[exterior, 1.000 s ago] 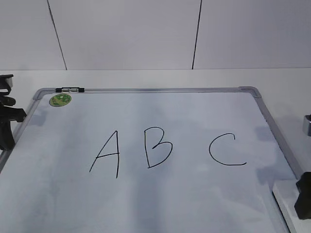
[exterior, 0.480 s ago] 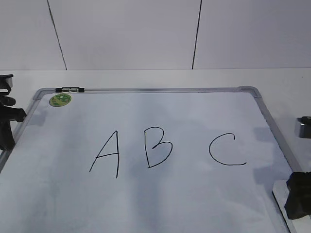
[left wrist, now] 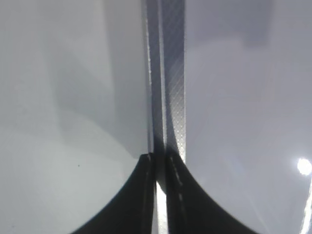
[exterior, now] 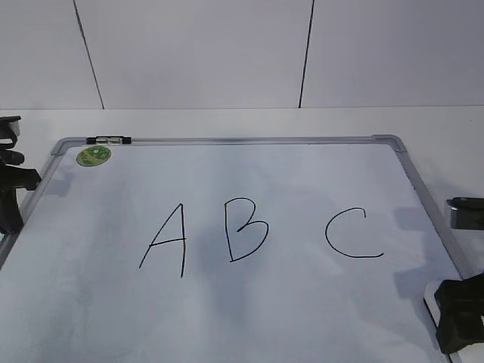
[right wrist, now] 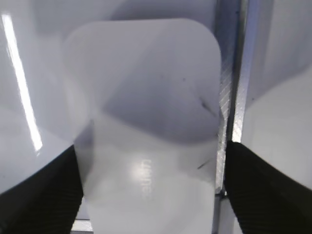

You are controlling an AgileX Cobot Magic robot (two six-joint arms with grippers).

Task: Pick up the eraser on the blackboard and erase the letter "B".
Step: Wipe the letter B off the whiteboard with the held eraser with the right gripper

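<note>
Light falls bright and even from above on my workspace. The blackboard [exterior: 302,189] shows soft grey mottling and faint shadows near its right edge, beside my right gripper [exterior: 461,318]. In my right wrist view a long streak of glare runs down the board at left, a soft highlight sits on the eraser [right wrist: 146,131], and a broad shadow crosses its upper half; everything there is slightly blurred. My left wrist view is hazy, with one small bright spot at lower right.
</note>
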